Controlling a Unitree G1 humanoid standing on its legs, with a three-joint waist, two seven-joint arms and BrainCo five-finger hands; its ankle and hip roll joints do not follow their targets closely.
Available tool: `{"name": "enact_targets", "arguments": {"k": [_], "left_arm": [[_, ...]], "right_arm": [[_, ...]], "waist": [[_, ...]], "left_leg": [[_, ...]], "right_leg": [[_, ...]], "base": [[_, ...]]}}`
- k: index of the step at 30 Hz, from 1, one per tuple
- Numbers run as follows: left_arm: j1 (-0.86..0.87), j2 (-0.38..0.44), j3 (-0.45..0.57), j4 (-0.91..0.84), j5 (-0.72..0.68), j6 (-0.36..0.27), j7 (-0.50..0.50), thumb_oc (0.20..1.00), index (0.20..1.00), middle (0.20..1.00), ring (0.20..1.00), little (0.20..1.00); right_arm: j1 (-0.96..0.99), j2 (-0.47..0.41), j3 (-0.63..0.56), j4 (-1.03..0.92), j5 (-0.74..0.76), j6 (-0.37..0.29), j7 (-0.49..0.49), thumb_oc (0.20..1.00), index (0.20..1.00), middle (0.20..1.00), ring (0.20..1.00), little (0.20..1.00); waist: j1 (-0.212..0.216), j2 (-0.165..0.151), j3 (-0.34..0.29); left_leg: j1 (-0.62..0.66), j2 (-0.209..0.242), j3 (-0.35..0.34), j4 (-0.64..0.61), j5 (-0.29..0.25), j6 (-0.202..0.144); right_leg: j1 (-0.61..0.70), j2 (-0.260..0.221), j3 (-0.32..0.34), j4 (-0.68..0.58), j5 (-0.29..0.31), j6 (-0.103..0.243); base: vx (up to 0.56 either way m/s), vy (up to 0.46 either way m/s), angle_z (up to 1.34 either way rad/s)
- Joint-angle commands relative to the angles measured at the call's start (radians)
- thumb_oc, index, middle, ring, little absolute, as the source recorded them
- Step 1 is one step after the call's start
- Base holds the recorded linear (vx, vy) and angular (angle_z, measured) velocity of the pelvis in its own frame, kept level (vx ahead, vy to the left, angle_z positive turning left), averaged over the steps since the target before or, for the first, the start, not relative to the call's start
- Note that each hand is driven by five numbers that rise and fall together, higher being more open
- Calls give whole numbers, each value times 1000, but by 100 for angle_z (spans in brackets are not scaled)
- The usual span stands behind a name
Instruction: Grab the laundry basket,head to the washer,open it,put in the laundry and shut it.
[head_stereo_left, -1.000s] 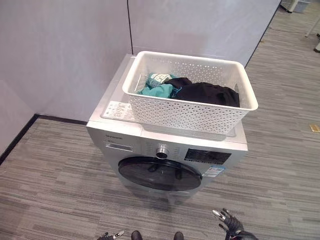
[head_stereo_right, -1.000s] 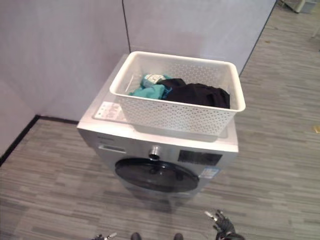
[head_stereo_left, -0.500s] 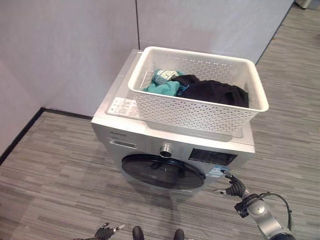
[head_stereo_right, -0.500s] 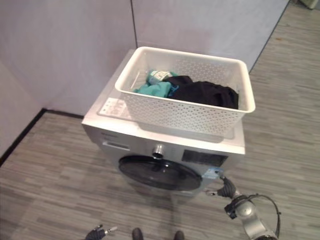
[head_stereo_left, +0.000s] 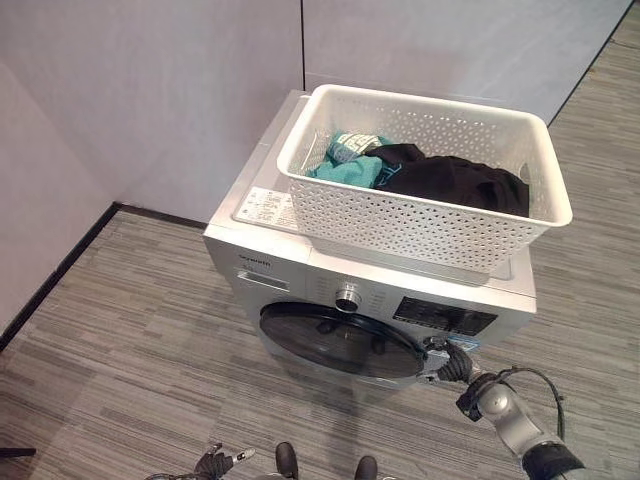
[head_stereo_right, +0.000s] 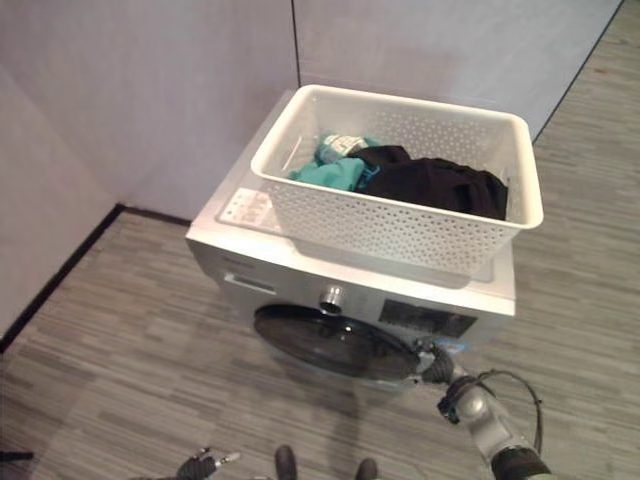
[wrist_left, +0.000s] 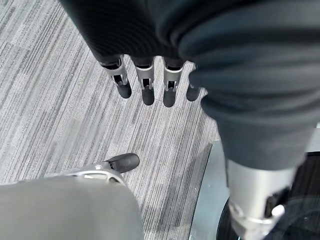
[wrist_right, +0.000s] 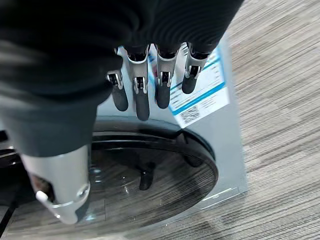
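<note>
Laundry basket (head_stereo_left: 425, 215) sits on the washer's (head_stereo_left: 300, 280) top with teal and black clothes (head_stereo_left: 420, 175) inside. Right hand (head_stereo_left: 447, 362), fingers relaxed and straight, reaches the right edge of the closed round door (head_stereo_left: 340, 340). Left hand (wrist_left: 145, 82) hangs loose-fingered over the floor (head_stereo_left: 120, 330).

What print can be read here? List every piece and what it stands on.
Nothing is clear enough to quote.
White label on the washer top: too small.
Small mark on its front: too small.
Dark control panel: blurred.
Blue and white sticker beside the door: blurred.
Tag on the teal garment in the laundry basket: too small.
</note>
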Motion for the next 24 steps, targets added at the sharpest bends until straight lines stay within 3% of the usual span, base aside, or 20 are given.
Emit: {"name": "enact_targets", "arguments": {"k": [1, 8, 11, 24], "left_arm": [[-17, 1, -34, 42, 6, -29, 21, 1000, 1000, 1000, 1000, 1000], [-14, -4, -64, 40, 11, -35, 42, 1000, 1000, 1000, 1000, 1000], [-9, 2, -75, 41, 9, -36, 44, 1000, 1000, 1000, 1000, 1000], [-14, -9, -93, 46, 18, -41, 52, 1000, 1000, 1000, 1000, 1000]], "right_arm": [[-53, 25, 33, 64, -29, -26, -68, 1000, 1000, 1000, 1000, 1000], [-106, 88, 115, 224, -85, -24, -129, 1000, 1000, 1000, 1000, 1000], [-115, 124, 135, 327, -40, -24, -119, 1000, 1000, 1000, 1000, 1000], [-180, 117, 166, 263, -27, -54, -152, 1000, 1000, 1000, 1000, 1000]], "waist": [[25, -33, -46], [45, -19, -44], [54, -11, -49], [70, 2, -29]], "left_leg": [[-13, 52, -18, 6, 6, -63], [-20, 47, -26, 6, 7, -62], [-18, 44, -31, 6, 7, -62], [-51, 43, -41, 6, 21, -65]], "right_leg": [[-35, -101, 53, -2, 64, 107], [-43, -108, 50, -2, 66, 110], [-39, -111, 45, -2, 66, 109], [-67, -116, 43, -2, 70, 110]], "base": [[0, 0, 0], [0, 1, 0], [22, 8, 0], [3, 1, 0]]}}
